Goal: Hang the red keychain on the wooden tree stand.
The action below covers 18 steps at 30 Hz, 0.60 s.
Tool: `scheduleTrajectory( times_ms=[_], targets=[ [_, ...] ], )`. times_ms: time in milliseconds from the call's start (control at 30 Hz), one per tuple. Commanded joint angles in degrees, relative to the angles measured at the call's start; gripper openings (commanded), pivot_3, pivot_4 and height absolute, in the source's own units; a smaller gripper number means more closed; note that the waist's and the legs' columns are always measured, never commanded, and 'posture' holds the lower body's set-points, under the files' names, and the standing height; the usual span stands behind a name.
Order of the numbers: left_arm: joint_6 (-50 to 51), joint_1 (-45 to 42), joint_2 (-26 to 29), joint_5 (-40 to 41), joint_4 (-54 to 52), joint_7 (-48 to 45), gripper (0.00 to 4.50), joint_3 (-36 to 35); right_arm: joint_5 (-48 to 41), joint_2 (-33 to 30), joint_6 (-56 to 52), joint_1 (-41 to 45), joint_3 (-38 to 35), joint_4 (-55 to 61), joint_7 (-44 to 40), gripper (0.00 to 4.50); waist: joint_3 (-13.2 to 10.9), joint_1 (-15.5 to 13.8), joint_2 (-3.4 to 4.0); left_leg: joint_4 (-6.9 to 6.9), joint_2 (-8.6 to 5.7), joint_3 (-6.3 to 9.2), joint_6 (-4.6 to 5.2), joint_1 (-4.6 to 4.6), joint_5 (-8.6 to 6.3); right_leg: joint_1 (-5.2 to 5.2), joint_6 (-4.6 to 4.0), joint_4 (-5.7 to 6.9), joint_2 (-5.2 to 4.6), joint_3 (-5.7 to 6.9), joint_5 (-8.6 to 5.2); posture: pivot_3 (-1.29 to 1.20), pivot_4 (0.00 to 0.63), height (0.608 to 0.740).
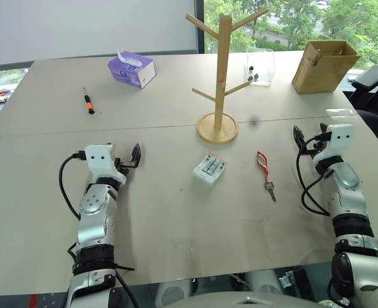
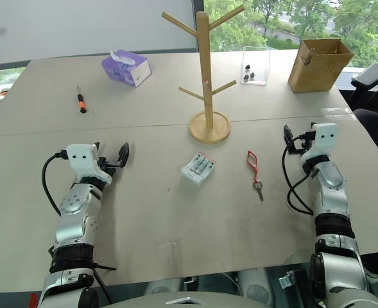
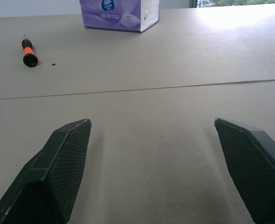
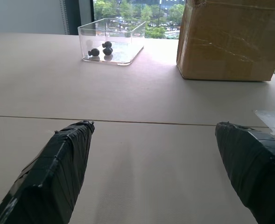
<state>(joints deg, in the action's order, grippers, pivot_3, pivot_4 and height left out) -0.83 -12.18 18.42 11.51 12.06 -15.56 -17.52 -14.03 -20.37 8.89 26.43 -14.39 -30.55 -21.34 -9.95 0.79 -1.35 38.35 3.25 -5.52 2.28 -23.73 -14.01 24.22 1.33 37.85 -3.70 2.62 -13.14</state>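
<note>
Setting: pale grey table (image 1: 144, 218) made of two tops meeting at a seam, set before windows with green trees beyond.

Item, red keychain (image 1: 264, 166): thin red loop strap with one silver key at its near end; lies flat on the near tabletop, untouched, loop toward the far side; at roughly 5 o'clock from the stand's base and between the two arms, nearer the right one.

Item, wooden tree stand (image 1: 221, 77): light-wood pole upright on a round disc base, pegs angled upward on both sides, all bare; base sits astride the seam, partly on each top.

Item, right gripper (image 1: 299, 138): at roughly 2 o'clock of the keychain, apart from it; fingers spread wide, nothing between them; faces the far side of the table.

Item, left gripper (image 1: 136, 154): well apart at 9 o'clock of the keychain; fingers wide apart, nothing held.

Sundry: white battery pack (image 1: 209, 169) at 9 o'clock of the keychain; purple tissue box (image 1: 132, 69); orange-handled screwdriver (image 1: 88, 102); clear box (image 1: 259, 67) with small dark pieces; brown cardboard box (image 1: 323, 65).

Status, judged: opening step, nothing picked up; the reach is yet to come.

Next move, judged: right arm is the nearer; must swing inward and tip down over the strap; strap lies thin and flat, so a low, precise pinch is wanted, leaving the loop free to drop over a peg.
</note>
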Motion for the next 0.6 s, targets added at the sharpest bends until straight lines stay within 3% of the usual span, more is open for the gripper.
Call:
scheduleTrajectory(
  times_ms=[33, 600],
  targets=[
    [-1.3, -0.7, 0.6, 0.8, -0.4, -0.5, 4.39, -0.4, -0.5, -1.1, 1.2, 0.4, -1.5, 0.6, 0.1, 4.50, 0.0, 0.0, 0.00, 0.00, 0.00, 0.00, 0.00, 0.00, 0.00, 0.00, 0.00, 0.00, 0.00, 0.00, 0.00, 0.00, 0.150, 0.740],
    [-1.9, -0.8, 0.2, 0.9, 0.1, -0.6, 4.39, -0.5, -0.7, -1.5, 0.9, -0.1, -1.7, 1.3, 0.1, 4.50, 0.0, 0.0, 0.00, 0.00, 0.00, 0.00, 0.00, 0.00, 0.00, 0.00, 0.00, 0.00, 0.00, 0.00, 0.00, 0.00, 0.150, 0.740]
  ],
)
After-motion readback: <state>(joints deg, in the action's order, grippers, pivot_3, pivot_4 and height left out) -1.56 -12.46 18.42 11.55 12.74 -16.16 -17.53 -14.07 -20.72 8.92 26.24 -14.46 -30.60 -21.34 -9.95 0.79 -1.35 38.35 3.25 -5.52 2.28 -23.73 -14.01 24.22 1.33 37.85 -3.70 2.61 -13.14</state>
